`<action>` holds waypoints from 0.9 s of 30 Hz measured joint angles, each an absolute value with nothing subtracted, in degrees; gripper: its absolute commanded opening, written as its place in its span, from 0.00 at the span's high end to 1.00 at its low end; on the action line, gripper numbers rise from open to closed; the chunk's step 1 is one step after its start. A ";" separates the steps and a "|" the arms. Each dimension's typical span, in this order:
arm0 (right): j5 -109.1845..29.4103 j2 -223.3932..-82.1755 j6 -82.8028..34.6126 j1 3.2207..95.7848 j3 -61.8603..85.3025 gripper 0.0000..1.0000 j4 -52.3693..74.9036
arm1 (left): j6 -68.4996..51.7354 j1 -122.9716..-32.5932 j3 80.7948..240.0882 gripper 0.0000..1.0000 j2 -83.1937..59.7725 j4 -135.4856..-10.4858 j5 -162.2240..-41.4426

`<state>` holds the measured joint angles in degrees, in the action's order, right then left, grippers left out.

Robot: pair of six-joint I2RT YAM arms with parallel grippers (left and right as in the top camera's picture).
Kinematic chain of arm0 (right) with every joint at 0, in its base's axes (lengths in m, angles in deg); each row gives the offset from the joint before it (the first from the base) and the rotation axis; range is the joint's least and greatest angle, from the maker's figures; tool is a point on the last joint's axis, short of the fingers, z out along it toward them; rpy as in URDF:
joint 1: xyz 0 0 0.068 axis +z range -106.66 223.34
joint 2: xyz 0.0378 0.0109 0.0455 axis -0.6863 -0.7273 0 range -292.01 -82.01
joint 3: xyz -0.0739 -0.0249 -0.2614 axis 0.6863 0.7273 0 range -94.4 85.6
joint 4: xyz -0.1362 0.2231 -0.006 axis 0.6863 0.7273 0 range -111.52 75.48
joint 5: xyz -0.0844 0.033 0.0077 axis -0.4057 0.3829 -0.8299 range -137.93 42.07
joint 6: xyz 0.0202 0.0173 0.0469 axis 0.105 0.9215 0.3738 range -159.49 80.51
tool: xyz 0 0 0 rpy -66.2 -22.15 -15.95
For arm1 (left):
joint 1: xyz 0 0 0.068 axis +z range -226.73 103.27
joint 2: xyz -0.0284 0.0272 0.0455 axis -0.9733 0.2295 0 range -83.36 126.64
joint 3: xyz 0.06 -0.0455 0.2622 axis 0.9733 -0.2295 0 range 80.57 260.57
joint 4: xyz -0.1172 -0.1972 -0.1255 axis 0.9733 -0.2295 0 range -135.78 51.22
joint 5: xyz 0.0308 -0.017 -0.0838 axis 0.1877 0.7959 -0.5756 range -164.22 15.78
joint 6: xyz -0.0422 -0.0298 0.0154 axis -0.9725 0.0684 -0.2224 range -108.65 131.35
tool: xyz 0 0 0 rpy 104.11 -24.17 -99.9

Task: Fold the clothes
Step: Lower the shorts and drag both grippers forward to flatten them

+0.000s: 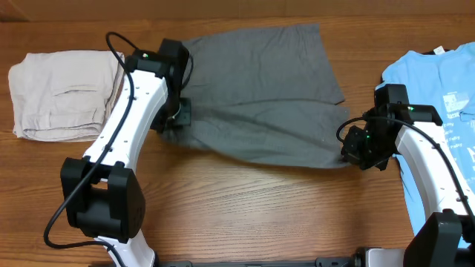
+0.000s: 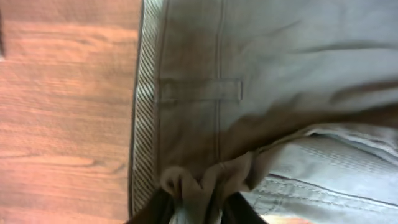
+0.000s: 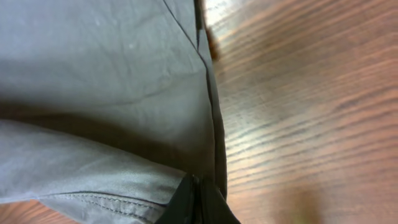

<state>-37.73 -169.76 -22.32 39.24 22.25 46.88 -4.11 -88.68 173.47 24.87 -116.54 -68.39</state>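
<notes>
The clothes (image 1: 260, 89), dark-grey shorts, lie spread across the middle back of the table, with the near edge rumpled. My left gripper (image 1: 172, 117) is at their left edge. In the left wrist view a bunch of waistband cloth (image 2: 199, 183) stands pinched between the dark fingers of this gripper (image 2: 198, 202), below a belt loop (image 2: 199, 90). My right gripper (image 1: 355, 152) is at the shorts' near right corner. In the right wrist view its fingers (image 3: 198, 190) are pressed together on the hem of the grey cloth (image 3: 93, 74).
A pale beige folded garment (image 1: 59, 93) lies at the far left, close to the left arm. A light-blue T-shirt with white print (image 1: 445, 81) lies at the right edge, partly under the right arm. Bare wooden table (image 1: 260, 215) shows in front of the shorts.
</notes>
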 measured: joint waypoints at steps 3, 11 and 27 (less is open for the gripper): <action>-38.41 -169.76 -21.87 39.24 22.25 0.90 48.59 | -4.79 -88.68 169.40 0.65 24.87 -115.68 -68.41; -39.61 -169.76 -21.49 39.20 22.25 0.33 52.54 | -5.18 -88.68 164.62 0.07 24.98 -118.87 -69.07; -35.70 -169.69 -21.49 39.94 22.73 0.96 48.13 | -4.96 -88.68 173.69 0.82 25.02 -114.94 -74.99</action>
<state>-35.70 -169.69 -21.49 39.94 22.73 48.13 -4.96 -88.68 173.69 25.02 -114.94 -74.99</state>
